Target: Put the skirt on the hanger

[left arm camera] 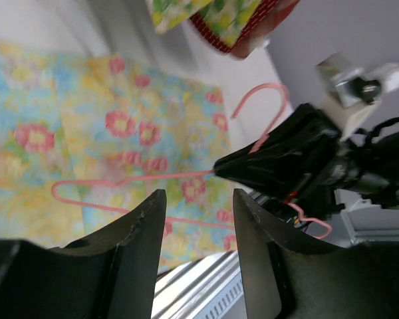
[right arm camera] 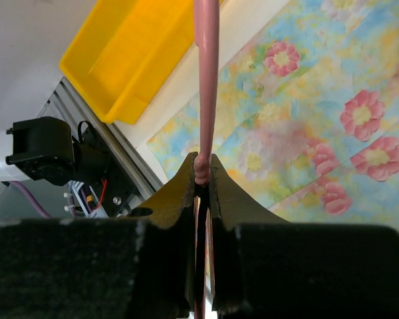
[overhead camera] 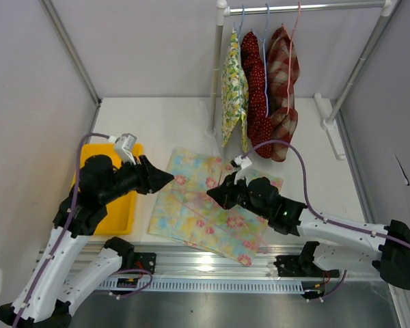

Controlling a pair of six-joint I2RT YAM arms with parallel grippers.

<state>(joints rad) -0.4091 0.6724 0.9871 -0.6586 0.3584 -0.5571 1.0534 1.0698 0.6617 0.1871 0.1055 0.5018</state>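
The pastel floral skirt (overhead camera: 208,208) lies flat on the table between the arms; it also shows in the left wrist view (left arm camera: 86,126) and the right wrist view (right arm camera: 319,113). My right gripper (overhead camera: 216,195) is shut on a thin pink wire hanger (right arm camera: 206,80) and holds it over the skirt. In the left wrist view the hanger (left arm camera: 130,179) lies across the skirt with its hook up beside the right gripper (left arm camera: 221,167). My left gripper (overhead camera: 165,179) is open and empty, high above the skirt's left edge, its jaws (left arm camera: 199,196) apart.
A yellow bin (overhead camera: 120,201) sits at the left under my left arm. A clothes rack (overhead camera: 307,8) at the back right holds three hanging garments (overhead camera: 260,96). The aluminium rail (overhead camera: 212,263) runs along the near table edge.
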